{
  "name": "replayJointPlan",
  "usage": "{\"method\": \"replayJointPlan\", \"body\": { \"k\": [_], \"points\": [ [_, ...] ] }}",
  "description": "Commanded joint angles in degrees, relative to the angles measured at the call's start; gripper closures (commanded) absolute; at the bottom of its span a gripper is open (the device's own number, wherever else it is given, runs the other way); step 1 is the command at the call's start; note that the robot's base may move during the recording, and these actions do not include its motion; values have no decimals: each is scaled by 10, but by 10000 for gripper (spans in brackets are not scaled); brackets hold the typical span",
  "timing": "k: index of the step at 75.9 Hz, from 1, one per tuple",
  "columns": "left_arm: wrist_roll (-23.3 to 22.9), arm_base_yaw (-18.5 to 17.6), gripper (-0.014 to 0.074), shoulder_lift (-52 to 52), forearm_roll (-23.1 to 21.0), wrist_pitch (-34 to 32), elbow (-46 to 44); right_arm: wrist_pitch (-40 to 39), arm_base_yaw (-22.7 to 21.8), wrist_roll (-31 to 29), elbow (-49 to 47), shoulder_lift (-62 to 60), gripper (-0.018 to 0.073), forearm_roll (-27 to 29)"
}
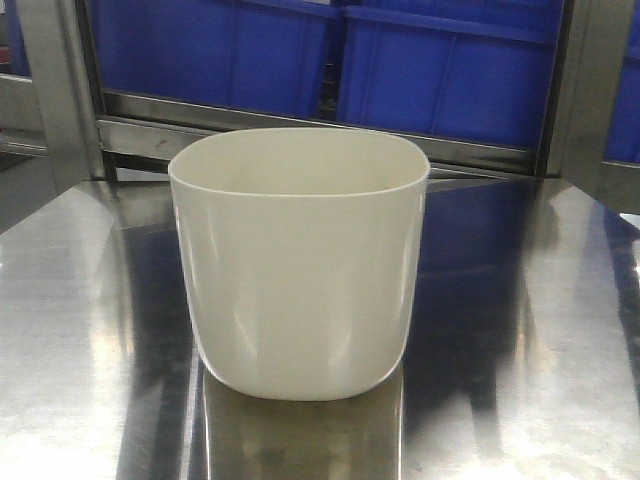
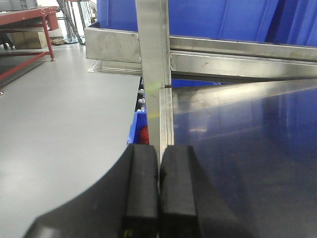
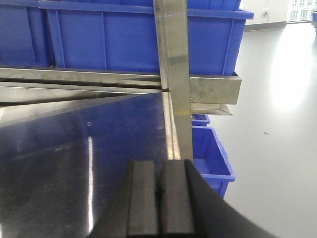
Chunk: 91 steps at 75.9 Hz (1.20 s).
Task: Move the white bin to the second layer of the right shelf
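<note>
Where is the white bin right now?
In the front-facing view, the white bin stands upright mid-frame on the steel tabletop, with the blue crates behind it; neither wrist view shows it.

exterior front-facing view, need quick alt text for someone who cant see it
A glossy cream-white plastic bin with a rounded-square rim stands upright in the middle of a shiny steel tabletop, which mirrors it. Behind it, blue plastic crates sit on a steel-framed rack.
</note>
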Motion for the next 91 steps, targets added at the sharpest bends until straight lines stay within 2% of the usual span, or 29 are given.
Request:
{"method": "replayJointPlan", "body": {
  "k": [1,91],
  "points": [
    [-3,-1,512,-8,0,-50,21,-52,-3,1,-10,-11,507,-7],
    [-3,-1,512,-8,0,-50,21,-56,-3,1,-10,-11,507,-7]
  ]
}}
